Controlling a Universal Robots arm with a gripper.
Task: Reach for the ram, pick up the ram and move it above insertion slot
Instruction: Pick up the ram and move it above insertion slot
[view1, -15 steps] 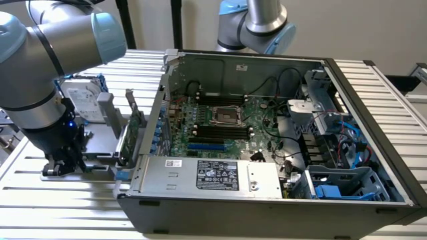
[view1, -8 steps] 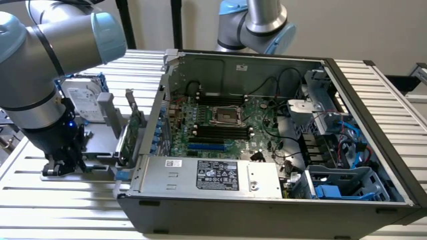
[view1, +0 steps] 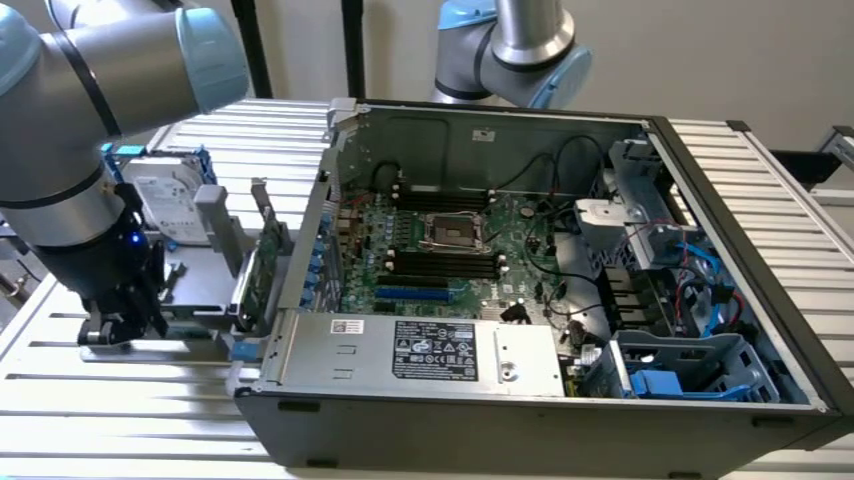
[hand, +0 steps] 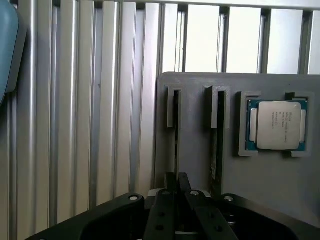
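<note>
Grey metal slats make up the table in the exterior view. At that view's left the arm reaches down, and its gripper sits low over a grey holder beside the open computer case. Inside the case, the insertion slot lies black on the green motherboard, well apart from the gripper. In the wrist view, the ram stands on edge in a groove of the holder. The gripper has its fingers pinched onto the ram's two faces. A second stick stands in the next groove, and a silver processor chip lies in a recess beside it.
</note>
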